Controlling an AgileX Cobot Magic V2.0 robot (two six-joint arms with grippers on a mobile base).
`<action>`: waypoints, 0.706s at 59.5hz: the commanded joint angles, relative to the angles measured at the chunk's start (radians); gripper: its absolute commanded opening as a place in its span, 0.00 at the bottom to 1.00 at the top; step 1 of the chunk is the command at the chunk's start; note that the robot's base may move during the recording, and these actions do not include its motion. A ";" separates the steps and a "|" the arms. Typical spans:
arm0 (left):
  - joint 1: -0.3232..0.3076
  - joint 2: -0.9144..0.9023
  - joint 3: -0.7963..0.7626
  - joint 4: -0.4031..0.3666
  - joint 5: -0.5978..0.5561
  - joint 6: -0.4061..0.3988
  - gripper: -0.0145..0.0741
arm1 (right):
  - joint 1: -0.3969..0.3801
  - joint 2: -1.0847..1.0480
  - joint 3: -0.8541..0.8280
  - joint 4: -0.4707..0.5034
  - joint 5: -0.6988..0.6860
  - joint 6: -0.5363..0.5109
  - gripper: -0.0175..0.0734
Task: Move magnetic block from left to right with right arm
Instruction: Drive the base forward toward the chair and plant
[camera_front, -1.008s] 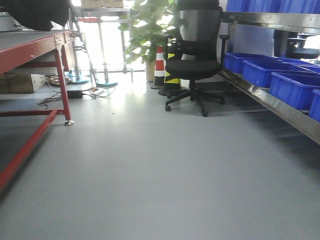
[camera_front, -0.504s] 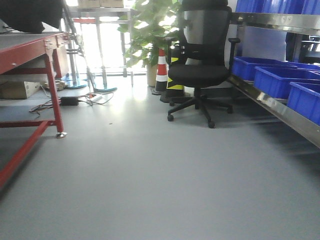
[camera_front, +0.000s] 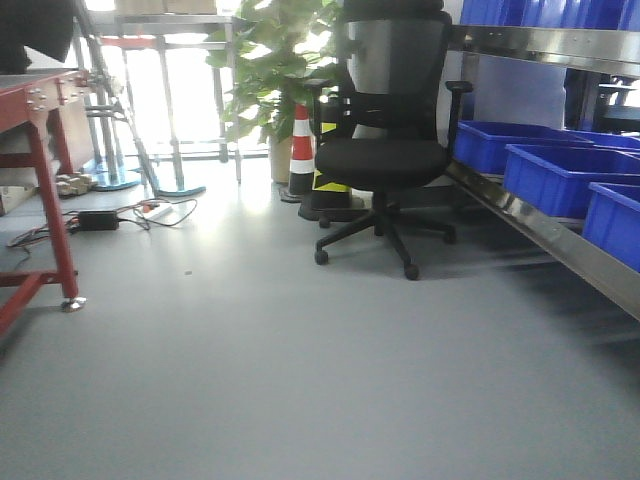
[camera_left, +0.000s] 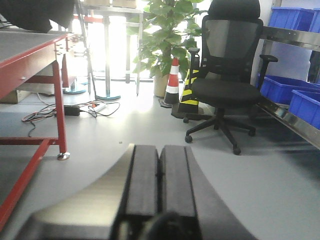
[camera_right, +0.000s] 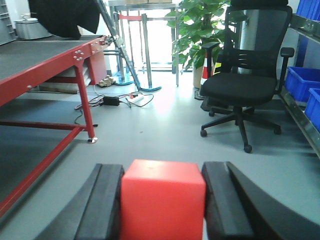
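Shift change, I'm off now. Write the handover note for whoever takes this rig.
Left gripper: shut, nothing in it.
Right gripper: shut on the small bright-red matte cube, the magnetic block, clamped between both fingers.
Done: the right arm has picked up the block.
Left: carry it to the right side and release it. No drop spot shows in any view.

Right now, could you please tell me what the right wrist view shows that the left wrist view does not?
Only the right wrist view shows the magnetic block, gripped on both sides by the right gripper. Only the left wrist view shows the left gripper, shut with nothing in it. Both show the black office chair, the potted plant, the red-framed table and the blue bins around the grey floor.
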 joint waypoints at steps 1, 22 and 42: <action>-0.007 -0.015 0.010 0.000 -0.091 -0.007 0.03 | -0.007 0.014 -0.026 -0.023 -0.090 -0.009 0.47; -0.007 -0.013 0.010 0.000 -0.091 -0.007 0.03 | -0.007 0.014 -0.026 -0.023 -0.090 -0.009 0.47; -0.007 -0.013 0.010 0.000 -0.091 -0.007 0.03 | -0.007 0.014 -0.026 -0.023 -0.090 -0.009 0.47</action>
